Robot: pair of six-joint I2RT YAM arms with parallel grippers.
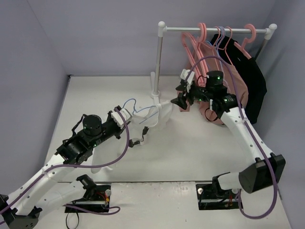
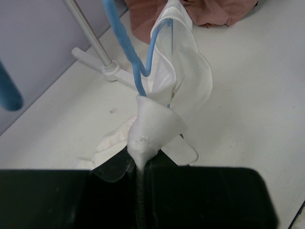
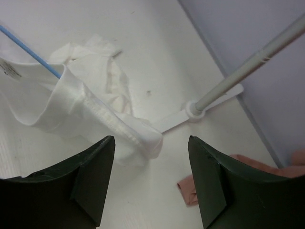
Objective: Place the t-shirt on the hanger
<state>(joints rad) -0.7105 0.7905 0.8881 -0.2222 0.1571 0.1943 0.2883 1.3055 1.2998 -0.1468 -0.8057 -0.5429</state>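
The left fingers (image 2: 159, 167) are clamped together on a bunched fold of the white shirt (image 2: 186, 76). The blue hanger (image 2: 125, 45) rises out of that fold, on the near side of the rack (image 2: 90, 57) foot. The left wrist view does not show whether the wire itself is pinched. The right fingers (image 3: 90, 181) stand apart and grip nothing. A rolled corner of the shirt lies just ahead of the gap between them, in front of the rack foot.

Only the top view shows both arms. There the shirt stretches from the left fingers toward the right ones, in front of the rack foot, with cloth trailing onto the table (image 1: 190, 152). It also shows the pink top (image 1: 239, 83) and black garment (image 1: 256, 90) hanging on the rack.
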